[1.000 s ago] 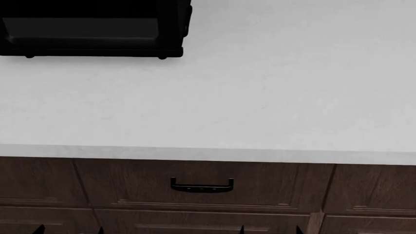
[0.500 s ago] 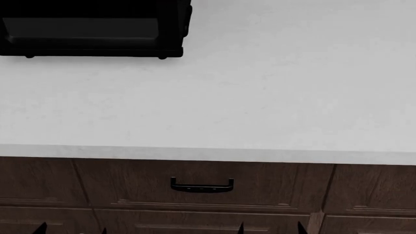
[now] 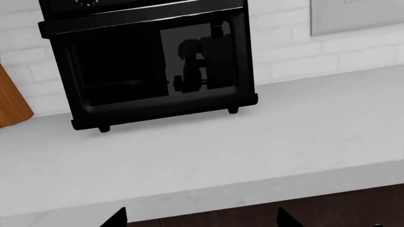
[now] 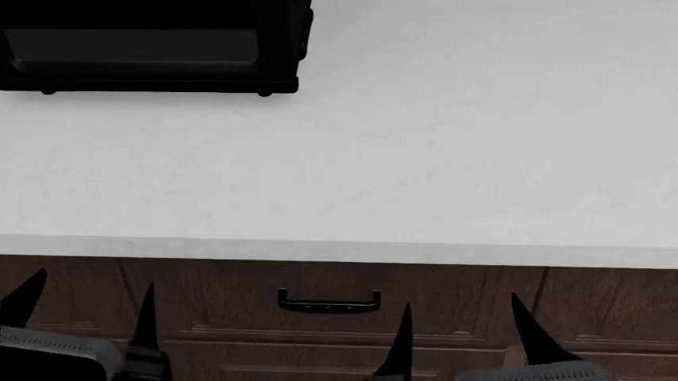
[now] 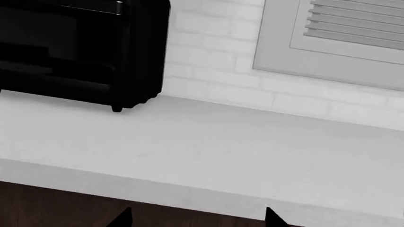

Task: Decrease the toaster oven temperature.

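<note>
The toaster oven (image 4: 148, 48) is a black box with a dark glass door and small round feet, at the far left of the white counter (image 4: 445, 159). It also shows in the left wrist view (image 3: 151, 66) and the right wrist view (image 5: 75, 47). My left gripper (image 4: 85, 305) is open and empty, low in front of the cabinet, well short of the oven; its tips frame the counter edge in the left wrist view (image 3: 198, 218). My right gripper (image 4: 461, 329) is open and empty below the counter edge, also seen in the right wrist view (image 5: 197, 218).
Dark wood drawers with a black handle (image 4: 329, 302) lie under the counter. A white brick wall (image 5: 215, 52) and a grey louvred panel (image 5: 341, 38) stand behind. An orange-brown board (image 3: 11, 101) leans left of the oven.
Both grippers have risen into the head view; earlier only their fingertips showed at the bottom edge. The oven has not moved.
</note>
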Controlling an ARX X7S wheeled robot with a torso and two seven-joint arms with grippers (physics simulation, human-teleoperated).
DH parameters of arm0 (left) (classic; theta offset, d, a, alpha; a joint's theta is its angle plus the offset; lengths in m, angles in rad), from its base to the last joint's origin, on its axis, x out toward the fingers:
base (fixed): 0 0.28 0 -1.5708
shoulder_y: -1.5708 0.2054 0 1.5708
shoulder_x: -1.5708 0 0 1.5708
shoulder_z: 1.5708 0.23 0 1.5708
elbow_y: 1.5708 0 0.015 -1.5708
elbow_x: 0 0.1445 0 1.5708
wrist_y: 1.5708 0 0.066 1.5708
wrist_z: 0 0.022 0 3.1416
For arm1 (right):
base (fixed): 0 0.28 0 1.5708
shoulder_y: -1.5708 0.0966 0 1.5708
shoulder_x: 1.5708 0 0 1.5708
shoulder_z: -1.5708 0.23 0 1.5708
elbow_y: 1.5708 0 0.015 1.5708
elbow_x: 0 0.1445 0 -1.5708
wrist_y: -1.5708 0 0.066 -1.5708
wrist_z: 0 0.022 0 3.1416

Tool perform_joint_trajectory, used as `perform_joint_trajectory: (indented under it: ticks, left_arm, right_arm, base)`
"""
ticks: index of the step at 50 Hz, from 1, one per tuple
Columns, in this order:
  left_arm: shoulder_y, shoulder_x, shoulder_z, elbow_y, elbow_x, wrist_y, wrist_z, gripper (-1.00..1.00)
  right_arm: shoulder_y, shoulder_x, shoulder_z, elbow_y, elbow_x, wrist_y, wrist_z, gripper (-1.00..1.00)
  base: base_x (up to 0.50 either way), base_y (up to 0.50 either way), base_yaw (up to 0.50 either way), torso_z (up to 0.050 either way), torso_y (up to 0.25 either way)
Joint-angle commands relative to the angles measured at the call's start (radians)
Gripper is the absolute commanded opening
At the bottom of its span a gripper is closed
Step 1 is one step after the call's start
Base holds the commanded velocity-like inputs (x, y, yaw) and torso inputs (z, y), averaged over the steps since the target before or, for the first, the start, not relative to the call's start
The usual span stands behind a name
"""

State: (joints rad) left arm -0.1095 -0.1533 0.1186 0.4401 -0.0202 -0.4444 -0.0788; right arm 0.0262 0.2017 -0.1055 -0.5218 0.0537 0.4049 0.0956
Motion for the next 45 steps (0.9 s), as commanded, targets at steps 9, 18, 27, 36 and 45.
perform_joint_trajectory:
  ticks: [9, 18, 27, 36, 45]
  left_arm:
    - [-0.569, 0.032, -0.040, 0.346, -0.130, -0.963, 0.108, 1.00]
    - [-0.828, 0.002, -0.161, 0.202, -0.598, -1.126, -0.201, 1.00]
    - [-0.953, -0.079, -0.163, 0.055, -0.925, -1.120, -0.495, 1.00]
    - [-0.969, -0.106, -0.166, 0.048, -1.032, -1.105, -0.576, 1.00]
    - [-0.975, -0.132, -0.155, 0.045, -1.064, -1.085, -0.606, 1.00]
  right_arm:
    - [0.323, 0.028, 0.257, -0.456, 0.256, 0.791, -0.094, 1.00]
    - [0.569, 0.036, 0.407, -0.523, 0.452, 1.132, -0.054, 1.00]
    - [0.663, 0.086, 0.430, -0.437, 0.663, 1.164, 0.103, 1.00]
    - [0.722, 0.169, 0.463, -0.372, 1.074, 1.157, 0.431, 1.00]
    - [0.712, 0.188, 0.403, -0.343, 1.085, 1.103, 0.446, 1.00]
  base:
    - [0.00, 0.00, 0.00, 0.000, 0.000]
    - [0.00, 0.00, 0.00, 0.000, 0.000]
    - [0.00, 0.00, 0.00, 0.000, 0.000]
    - [0.28, -0.01, 0.00, 0.000, 0.000]
    - [0.43, -0.13, 0.00, 0.000, 0.000]
